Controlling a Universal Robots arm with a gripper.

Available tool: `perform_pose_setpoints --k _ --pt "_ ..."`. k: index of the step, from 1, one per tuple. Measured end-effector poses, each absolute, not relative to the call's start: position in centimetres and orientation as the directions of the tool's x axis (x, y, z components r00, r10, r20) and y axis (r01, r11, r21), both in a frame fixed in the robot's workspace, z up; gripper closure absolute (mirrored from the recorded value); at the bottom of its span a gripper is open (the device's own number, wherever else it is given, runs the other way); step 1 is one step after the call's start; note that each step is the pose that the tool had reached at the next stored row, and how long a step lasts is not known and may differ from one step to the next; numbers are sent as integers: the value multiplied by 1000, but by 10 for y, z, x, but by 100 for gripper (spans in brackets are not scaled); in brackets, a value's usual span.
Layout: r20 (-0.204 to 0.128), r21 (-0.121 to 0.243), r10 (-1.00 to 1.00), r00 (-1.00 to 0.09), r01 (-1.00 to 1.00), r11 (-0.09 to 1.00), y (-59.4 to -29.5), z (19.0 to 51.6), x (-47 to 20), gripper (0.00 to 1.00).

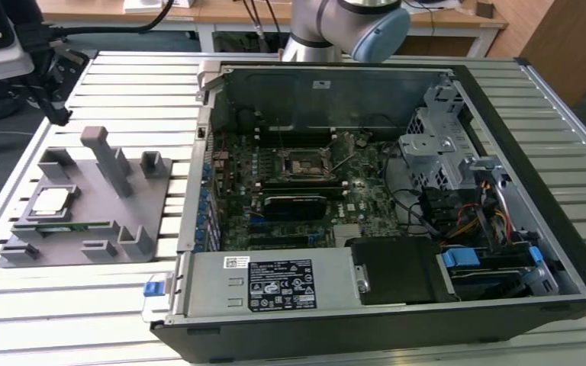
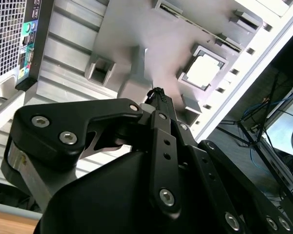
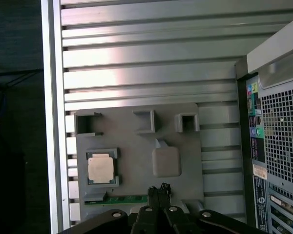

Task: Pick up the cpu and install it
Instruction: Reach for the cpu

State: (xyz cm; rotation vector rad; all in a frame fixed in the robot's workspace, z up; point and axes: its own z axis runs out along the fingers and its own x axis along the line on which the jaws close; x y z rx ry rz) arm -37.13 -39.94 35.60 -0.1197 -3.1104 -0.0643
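The cpu (image 1: 52,201) is a small square chip with a pale silver top, lying flat in a recess of the grey holder plate (image 1: 156,200) at the exterior view's left. It also shows in both wrist views (image 2: 203,72) (image 3: 100,169). My gripper (image 1: 59,114) hangs high above the slatted table, beyond the holder and apart from the chip. In both wrist views its black fingers (image 2: 157,92) (image 3: 158,189) are shut together with nothing between them. The black socket frame (image 1: 301,164) sits on the green board inside the open computer case (image 1: 476,76).
A thin green memory stick (image 1: 69,226) (image 3: 122,199) lies along the holder's edge beside the cpu. Grey posts (image 1: 104,156) rise from the holder. The case's rear panel (image 3: 278,146) stands close to the holder. The table edge (image 3: 51,122) runs beside it.
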Motion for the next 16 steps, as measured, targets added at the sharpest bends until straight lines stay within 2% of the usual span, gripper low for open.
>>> perform_pose_setpoints --k 16 --pt "30 40 76 -997 77 996 -403 348 -411 89"
